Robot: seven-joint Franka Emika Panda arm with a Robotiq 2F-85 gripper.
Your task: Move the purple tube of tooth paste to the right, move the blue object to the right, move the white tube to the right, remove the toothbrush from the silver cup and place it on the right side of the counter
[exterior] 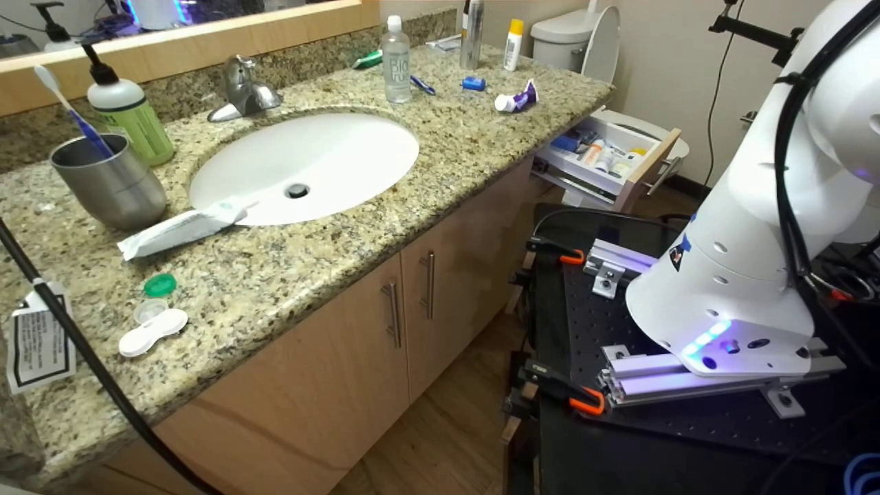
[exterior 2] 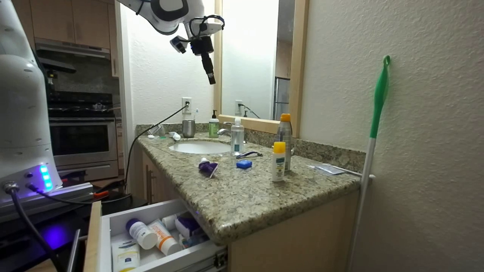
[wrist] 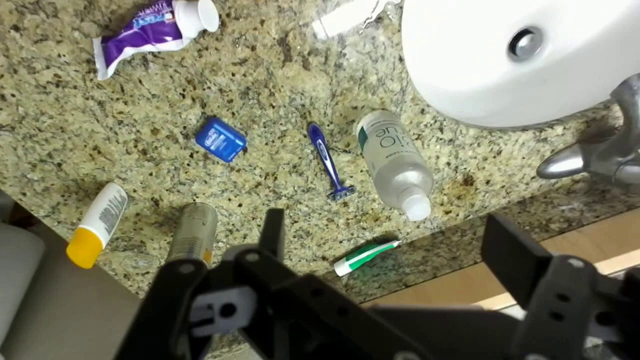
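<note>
On the speckled counter [exterior: 275, 289], the purple tube of tooth paste [exterior: 524, 97] lies near the front edge, past the sink. Close by is the blue object, a small box [wrist: 220, 139]. The white tube [exterior: 182, 232] lies on the sink's opposite side, its tip over the basin rim. Behind it stands the silver cup [exterior: 113, 189], with the toothbrush [exterior: 75, 110] leaning upright in it; both also show in an exterior view farther off [exterior 2: 188, 129]. My gripper [exterior 2: 211, 81] hangs high above the counter, touching nothing. In the wrist view its jaws are wide apart with nothing held.
A transparent bottle [wrist: 395, 160], razor [wrist: 327, 162], spray can [wrist: 192, 232], yellow-capped bottle [wrist: 100, 222] and green tube [wrist: 367, 257] crowd the counter. A soap bottle [exterior: 134, 113] adjoins the cup. The filled drawer [exterior 2: 159, 207] sticks out. A cable [exterior: 82, 350] crosses the counter.
</note>
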